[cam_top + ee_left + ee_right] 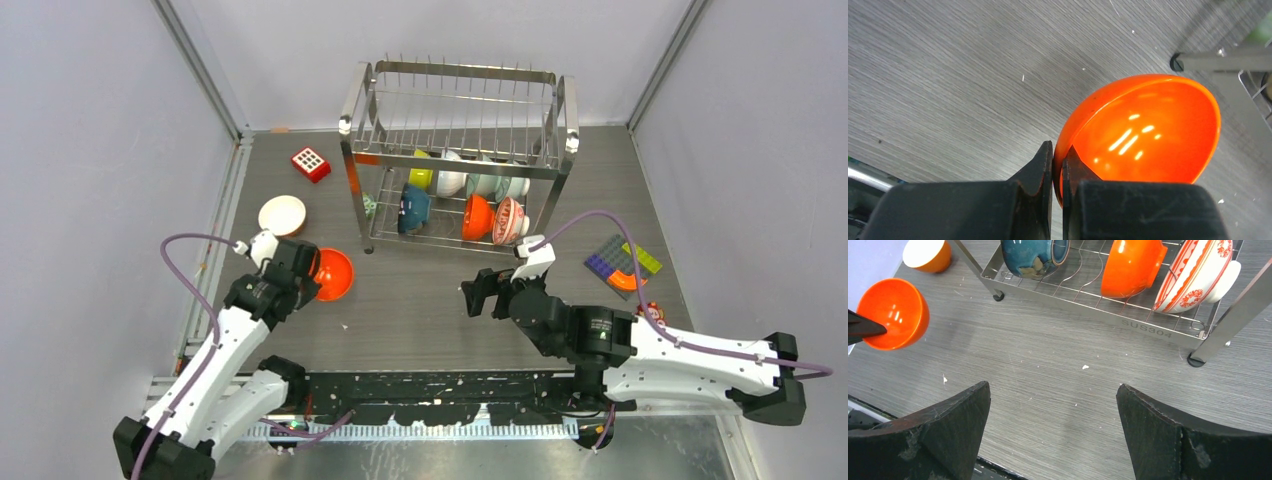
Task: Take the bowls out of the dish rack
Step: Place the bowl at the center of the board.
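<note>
The steel wire dish rack [460,150] stands at the back centre. Its lower tier holds a dark blue bowl [413,208], an orange bowl [477,217] and a red-and-white patterned bowl [510,220]. Behind them are lime-yellow [422,172], white [450,178] and pale teal [495,183] bowls. My left gripper [310,278] [1058,155] is shut on the rim of an orange bowl [335,274] [1148,135], left of the rack and tilted over the table. A white-lined bowl [282,215] sits upright on the table beyond it. My right gripper [478,297] [1053,390] is open and empty in front of the rack [1148,322].
A red square block with white dots [311,163] lies at the back left. Flat coloured toy bricks [622,262] lie right of the rack. The rack's front legs [1195,360] stand close ahead of the right gripper. Walls close in on both sides.
</note>
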